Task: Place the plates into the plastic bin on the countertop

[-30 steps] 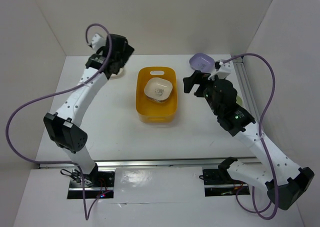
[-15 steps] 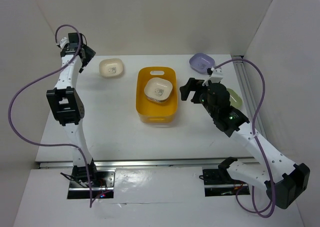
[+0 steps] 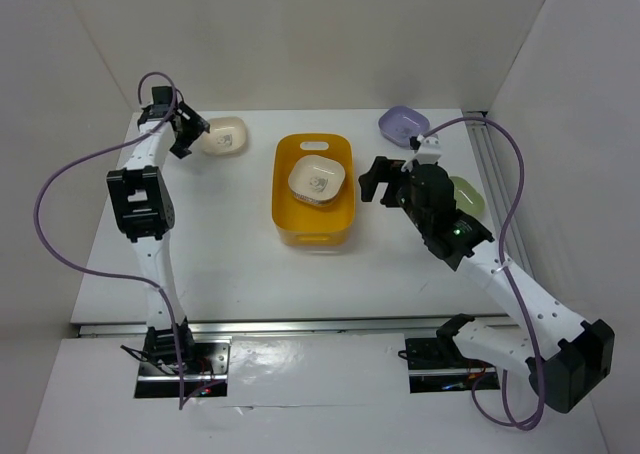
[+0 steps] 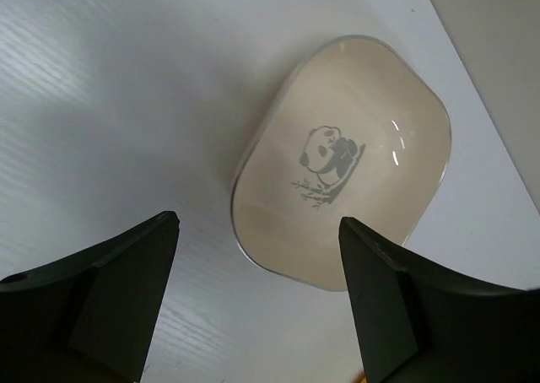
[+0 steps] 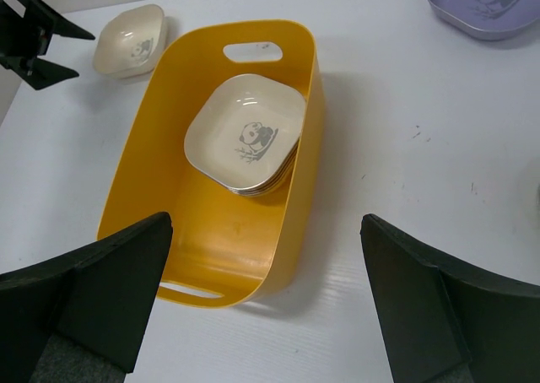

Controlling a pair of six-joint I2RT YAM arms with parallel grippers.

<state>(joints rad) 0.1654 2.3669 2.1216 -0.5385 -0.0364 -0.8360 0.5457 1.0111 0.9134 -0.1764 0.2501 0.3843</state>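
left arm: the left pincer [image 3: 185,132] has returned from the far left corner, where it stood half a second ago, and now hangs just beside the loose cream plate [image 3: 222,136]. a second ago the arm covered that plate, which now shows in full. in the wrist view the left pincer [image 4: 257,223] stands wide apart with nothing in its hold. the cream plate [image 4: 342,159] lies flat on the countertop [image 3: 220,244] just ahead of the fingertips, its near rim between them and its bulk toward the right-hand finger. height above the rim cannot be judged from here.

finding: this reads as a fresh approach to a pick, and the grasp is not yet made.

right arm: the right pincer [image 3: 385,179] is fully spread and empty. it has drawn slightly back from the lavender plate [image 3: 402,124], which sits beyond it. the plastic bin [image 3: 285,189] lies directly ahead of its fingertips and holds the stacked plates [image 5: 245,134], unchanged. a yellow-green plate [image 3: 468,194] sits behind the pincer, partly hidden by the arm.

status: three plates appear to remain outside the bin.
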